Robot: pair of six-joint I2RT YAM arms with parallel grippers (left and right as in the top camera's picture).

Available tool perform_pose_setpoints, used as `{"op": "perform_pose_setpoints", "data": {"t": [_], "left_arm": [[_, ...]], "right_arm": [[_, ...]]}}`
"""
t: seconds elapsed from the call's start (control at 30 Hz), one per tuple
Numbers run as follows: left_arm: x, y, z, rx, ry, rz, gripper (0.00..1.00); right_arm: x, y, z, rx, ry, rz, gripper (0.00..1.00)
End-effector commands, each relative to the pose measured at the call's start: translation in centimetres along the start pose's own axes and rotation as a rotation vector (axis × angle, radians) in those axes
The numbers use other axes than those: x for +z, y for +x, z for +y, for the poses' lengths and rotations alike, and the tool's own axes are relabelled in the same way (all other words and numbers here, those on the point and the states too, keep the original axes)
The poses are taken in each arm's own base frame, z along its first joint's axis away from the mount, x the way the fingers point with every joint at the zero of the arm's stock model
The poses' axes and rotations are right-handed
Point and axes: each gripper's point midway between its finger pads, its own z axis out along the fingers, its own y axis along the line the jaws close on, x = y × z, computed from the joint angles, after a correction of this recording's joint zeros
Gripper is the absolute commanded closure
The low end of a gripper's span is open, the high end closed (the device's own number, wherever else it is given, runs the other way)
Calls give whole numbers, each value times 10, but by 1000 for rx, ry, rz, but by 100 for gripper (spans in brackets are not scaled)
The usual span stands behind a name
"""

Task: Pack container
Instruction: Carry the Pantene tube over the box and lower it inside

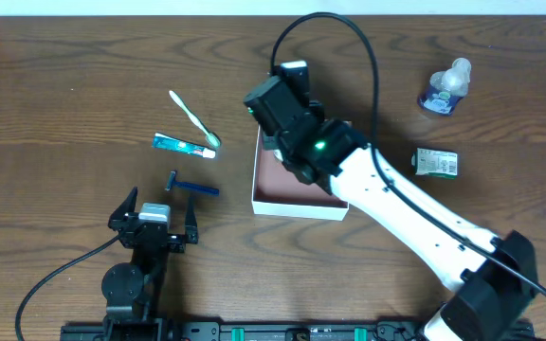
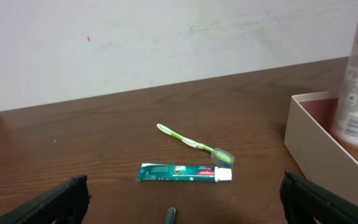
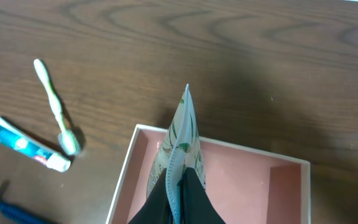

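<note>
Right wrist view: our right gripper (image 3: 179, 186) is clamped on a white tube (image 3: 182, 134), hanging over the far-left part of the container (image 3: 241, 180) at mid-table. Our left gripper (image 1: 158, 206) rests near-left, jaws spread wide. The toothbrush (image 1: 194, 118), toothpaste (image 1: 184, 145), razor (image 1: 191, 187), bottle (image 1: 445, 88) and carton (image 1: 437, 162) lie outside, so we judge packing barely begun.

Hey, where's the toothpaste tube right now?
In the overhead view the toothpaste tube lies left of the container, right beside the head of the toothbrush, with the blue razor just nearer the robot.
</note>
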Motion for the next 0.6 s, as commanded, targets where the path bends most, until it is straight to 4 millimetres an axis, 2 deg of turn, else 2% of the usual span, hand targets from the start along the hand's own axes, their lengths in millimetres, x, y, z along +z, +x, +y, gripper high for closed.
{"op": "perform_pose_setpoints", "data": {"t": [0.0, 0.23, 0.57], "left_arm": [[1, 15, -4, -10, 19, 44, 2], [1, 15, -4, -9, 19, 44, 2], [1, 15, -4, -9, 19, 44, 2]], "right_arm": [[-2, -14, -4, 43, 56, -78, 99], [11, -19, 4, 59, 55, -111, 99], [33, -10, 11, 66, 62, -105, 99]]}}
